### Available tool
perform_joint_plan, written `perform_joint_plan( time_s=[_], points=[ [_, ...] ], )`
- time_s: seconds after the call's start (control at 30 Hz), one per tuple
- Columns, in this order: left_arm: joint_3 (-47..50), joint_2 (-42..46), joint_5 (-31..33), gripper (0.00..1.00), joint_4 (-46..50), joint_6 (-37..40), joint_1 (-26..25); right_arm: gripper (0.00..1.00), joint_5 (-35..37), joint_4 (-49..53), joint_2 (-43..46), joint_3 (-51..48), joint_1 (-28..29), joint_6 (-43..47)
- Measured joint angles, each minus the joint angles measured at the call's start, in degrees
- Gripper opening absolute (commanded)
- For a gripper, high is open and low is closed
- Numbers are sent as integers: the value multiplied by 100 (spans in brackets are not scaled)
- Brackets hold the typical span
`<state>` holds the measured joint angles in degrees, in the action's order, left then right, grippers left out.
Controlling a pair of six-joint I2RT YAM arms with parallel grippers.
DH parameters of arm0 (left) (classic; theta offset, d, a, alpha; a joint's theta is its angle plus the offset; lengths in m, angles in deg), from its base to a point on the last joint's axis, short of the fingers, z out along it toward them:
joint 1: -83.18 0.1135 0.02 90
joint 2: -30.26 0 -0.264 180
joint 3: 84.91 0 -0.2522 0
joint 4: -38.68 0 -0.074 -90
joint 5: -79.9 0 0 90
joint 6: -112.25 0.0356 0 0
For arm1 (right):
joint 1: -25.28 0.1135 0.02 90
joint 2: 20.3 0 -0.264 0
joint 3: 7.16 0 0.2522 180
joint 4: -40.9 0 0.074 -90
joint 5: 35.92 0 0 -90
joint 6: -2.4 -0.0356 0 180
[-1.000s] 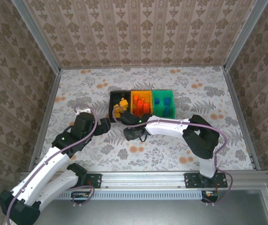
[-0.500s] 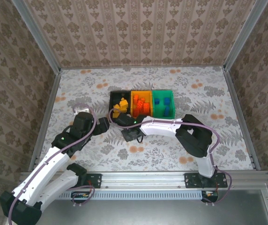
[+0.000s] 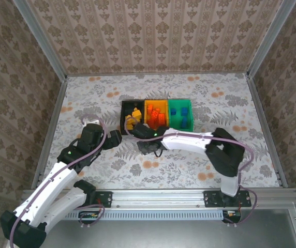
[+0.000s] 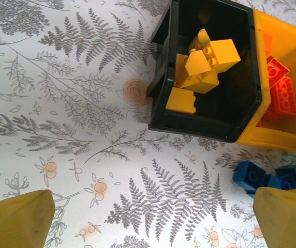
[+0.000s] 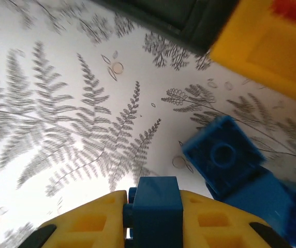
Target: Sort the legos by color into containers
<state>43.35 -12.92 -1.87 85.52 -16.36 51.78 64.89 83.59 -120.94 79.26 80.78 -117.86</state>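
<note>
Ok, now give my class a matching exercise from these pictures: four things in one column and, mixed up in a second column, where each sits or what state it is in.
Column one
1. yellow bricks
2. red-orange bricks
3. right pincer
4. left pincer

Column two
A. open, holding nothing
B. in the black bin
C. shut on a blue brick
D. in the orange bin

Pairs: 1-B, 2-D, 3-C, 4-A

Fern-print table (image 3: 231, 103) carries three joined bins (image 3: 168, 113): black, orange, green. Loose blue legos (image 4: 250, 176) lie on it near the orange one.
</note>
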Motion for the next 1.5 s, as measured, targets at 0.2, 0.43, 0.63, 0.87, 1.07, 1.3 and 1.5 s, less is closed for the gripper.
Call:
perform_joint_plan(
  time_s=[0.2, 0.43, 0.63, 0.87, 1.07, 1.3, 1.5],
  points=[
    [236, -98, -216, 100, -195, -46, 0, 23, 245, 7, 1217, -212, -885, -22],
    [308, -114, -354, 100, -323, -94, 0, 23, 603, 278, 876, -195, -2243, -39],
    [326, -146, -442, 100, -391, -162, 0, 35, 662, 446, -4, 262, -2649, -13],
    [341, -164, -555, 100, -400, -177, 0, 64, 656, 439, -181, 629, -2658, 26],
    [363, -245, -728, 97, -625, -177, -15, 76, 553, 345, 527, 201, -2492, -52],
    [214, -1558, -643, 95, -1244, -173, -960, 79, 341, 83, 1598, -859, -2144, -345],
    [-852, -3453, -212, 80, -1475, 92, -2096, 80, 227, -11, 2057, -1659, -2107, -603]
  ],
)
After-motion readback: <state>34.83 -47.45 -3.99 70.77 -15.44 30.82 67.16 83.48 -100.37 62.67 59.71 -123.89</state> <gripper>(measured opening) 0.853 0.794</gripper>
